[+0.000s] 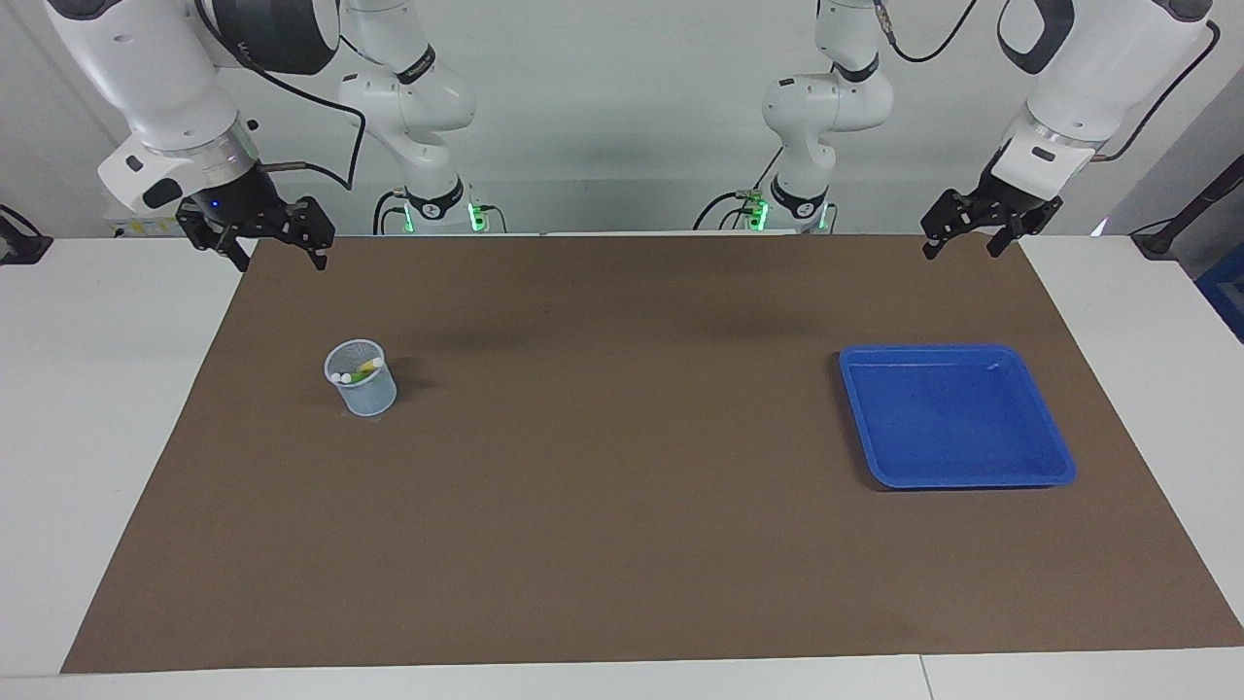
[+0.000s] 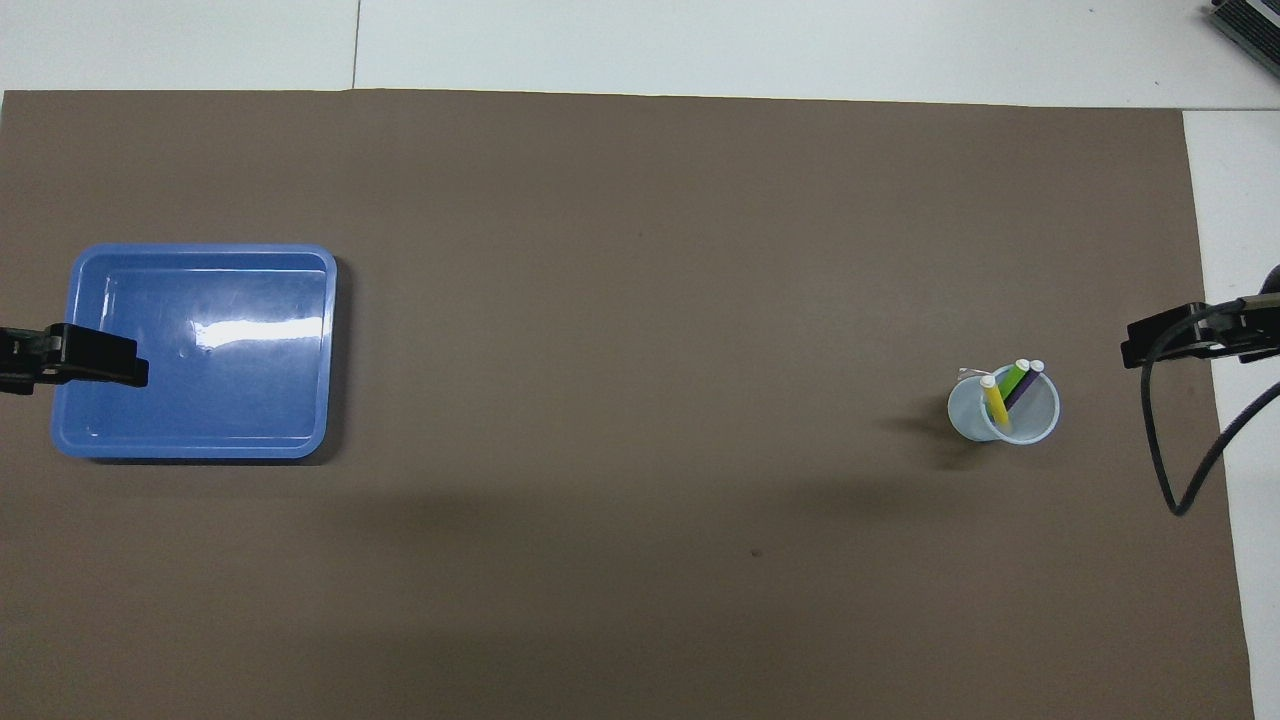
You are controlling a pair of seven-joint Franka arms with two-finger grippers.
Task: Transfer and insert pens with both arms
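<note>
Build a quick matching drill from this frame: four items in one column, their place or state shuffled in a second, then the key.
Items
1. Three slim pens, purple, green and yellow with pale ends
2. Shallow blue plastic tray
3. Left claw, black two-finger
4. Pale translucent round cup

Places or states
A. Open, raised over the blue tray, holding nothing
B. Lying on the mat toward the left arm's end, nothing in it
C. Leaning together inside the cup
D. Standing upright on the mat toward the right arm's end

Pairs: 1-C, 2-B, 3-A, 4-D
</note>
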